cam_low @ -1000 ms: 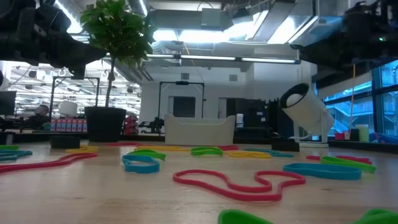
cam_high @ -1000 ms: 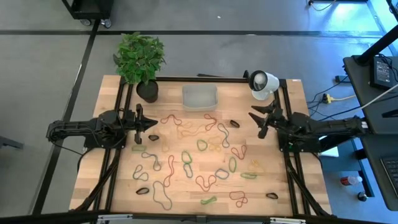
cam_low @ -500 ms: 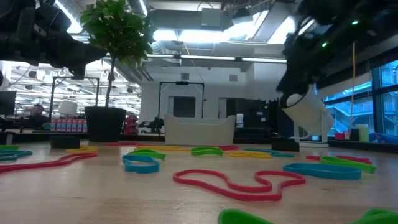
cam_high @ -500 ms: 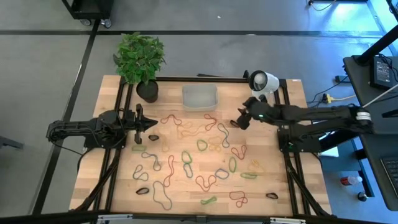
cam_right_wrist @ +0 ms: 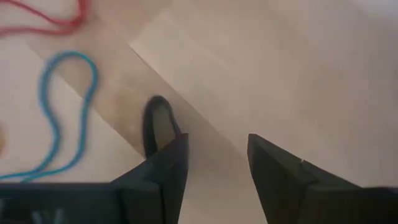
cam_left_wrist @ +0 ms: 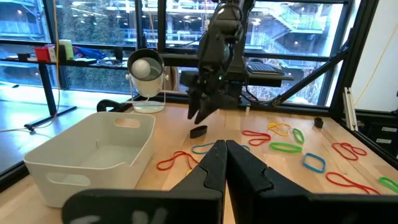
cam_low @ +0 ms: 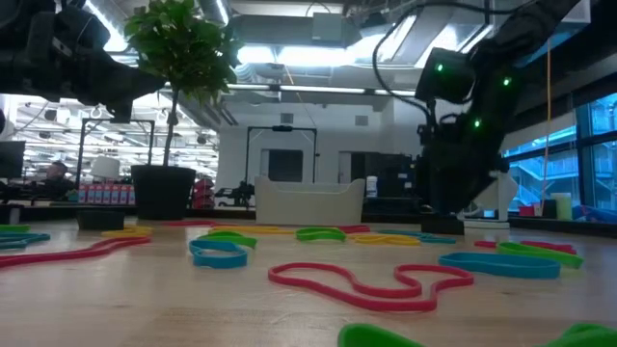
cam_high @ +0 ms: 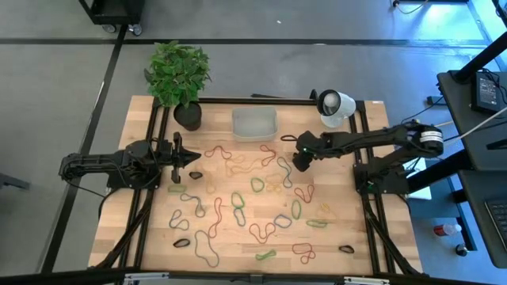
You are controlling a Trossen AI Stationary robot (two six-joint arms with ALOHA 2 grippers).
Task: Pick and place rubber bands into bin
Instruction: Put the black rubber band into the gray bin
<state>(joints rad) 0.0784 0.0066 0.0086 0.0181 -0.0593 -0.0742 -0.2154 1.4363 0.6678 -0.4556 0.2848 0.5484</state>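
Note:
Several rubber bands in red, green, tan, blue and black lie flat and scattered over the wooden table. The translucent bin stands at the table's far middle and also shows in the left wrist view. My right gripper is open and points steeply down just above a small black rubber band. That band lies flat beside one fingertip and touches neither finger. The left wrist view shows the same black band below the right gripper. My left gripper waits shut at the table's left side.
A black plant pot with a leafy plant stands at the far left. A white round lamp stands at the far right, just beyond my right arm. Black frame rails run along both sides of the table.
My right gripper has swung from the table's right side, beside the white lamp, toward the table's middle. It has sunk and tipped from level to steeply downward, and now stands over the black rubber band. The bands have not moved.

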